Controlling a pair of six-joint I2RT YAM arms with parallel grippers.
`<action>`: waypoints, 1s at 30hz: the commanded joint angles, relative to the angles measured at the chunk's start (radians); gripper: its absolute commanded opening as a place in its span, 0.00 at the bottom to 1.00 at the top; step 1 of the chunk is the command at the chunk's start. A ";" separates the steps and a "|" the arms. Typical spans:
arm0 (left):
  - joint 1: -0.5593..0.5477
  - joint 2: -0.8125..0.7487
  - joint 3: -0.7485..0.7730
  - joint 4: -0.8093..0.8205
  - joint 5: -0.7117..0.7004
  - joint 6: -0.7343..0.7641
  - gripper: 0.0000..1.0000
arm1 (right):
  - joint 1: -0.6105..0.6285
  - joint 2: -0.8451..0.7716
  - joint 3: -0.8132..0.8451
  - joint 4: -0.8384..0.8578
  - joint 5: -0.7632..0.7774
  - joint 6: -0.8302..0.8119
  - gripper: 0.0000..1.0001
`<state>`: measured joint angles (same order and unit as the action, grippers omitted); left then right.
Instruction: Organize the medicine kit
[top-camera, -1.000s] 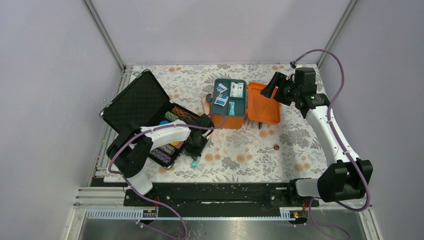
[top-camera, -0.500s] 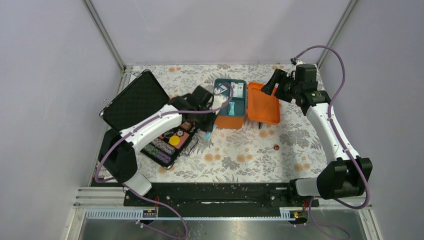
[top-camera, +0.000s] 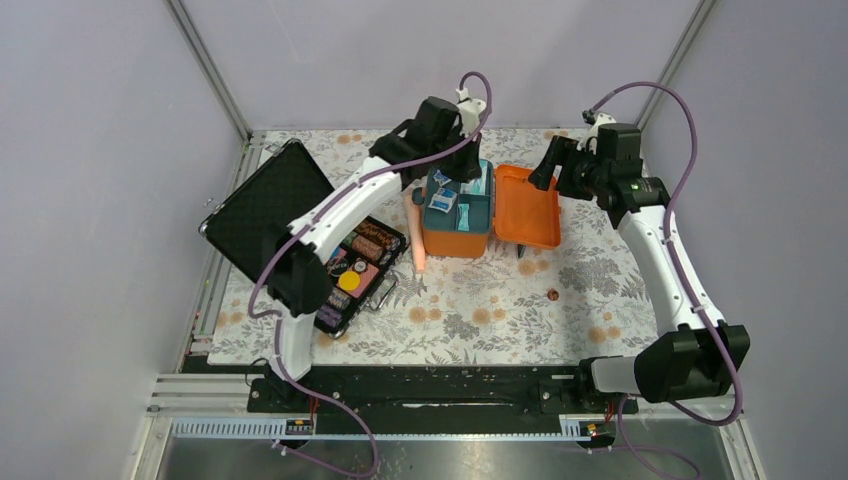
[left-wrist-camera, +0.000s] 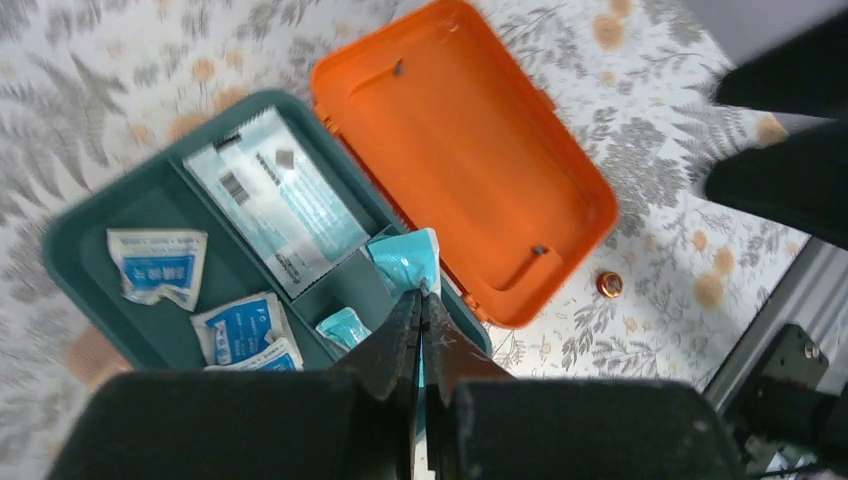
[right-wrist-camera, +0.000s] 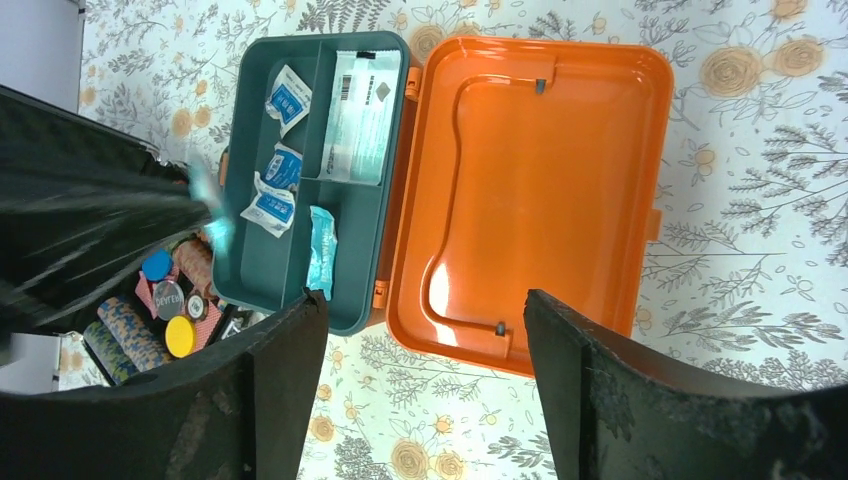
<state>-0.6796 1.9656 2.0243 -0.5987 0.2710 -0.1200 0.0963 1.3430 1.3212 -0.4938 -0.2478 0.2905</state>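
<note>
The medicine kit (top-camera: 458, 236) is an orange box standing open mid-table, its orange lid (top-camera: 527, 206) folded out to the right. Its dark teal tray (left-wrist-camera: 140, 200) holds blue-and-white sachets (left-wrist-camera: 155, 265), a long white packet (left-wrist-camera: 275, 200) and a small teal packet (left-wrist-camera: 343, 325). My left gripper (left-wrist-camera: 420, 292) hangs over the tray's right side, shut on another teal packet (left-wrist-camera: 405, 262). My right gripper (right-wrist-camera: 422, 297) hovers open and empty above the lid (right-wrist-camera: 540, 180), near the tray (right-wrist-camera: 262, 270).
An open black case (top-camera: 272, 205) of striped chips (top-camera: 355, 262) lies left of the kit. A peach tube (top-camera: 418, 240) rests against the kit's left side. A small copper disc (top-camera: 552, 294) sits on the floral cloth in front of the lid.
The left arm has swung from beside the black case up and over the kit, carrying the teal packet. The right gripper has barely shifted.
</note>
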 joint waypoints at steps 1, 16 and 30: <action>0.000 0.087 0.054 -0.063 -0.127 -0.234 0.00 | -0.011 -0.064 0.006 -0.014 0.050 -0.034 0.79; -0.017 0.119 -0.068 -0.048 -0.153 -0.273 0.00 | -0.018 -0.088 -0.066 -0.001 0.041 -0.013 0.79; -0.057 0.165 -0.063 -0.048 -0.233 -0.272 0.00 | -0.023 -0.105 -0.098 0.004 0.033 -0.005 0.79</action>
<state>-0.7326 2.1262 1.9541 -0.6792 0.0952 -0.3855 0.0811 1.2778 1.2270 -0.4969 -0.2211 0.2836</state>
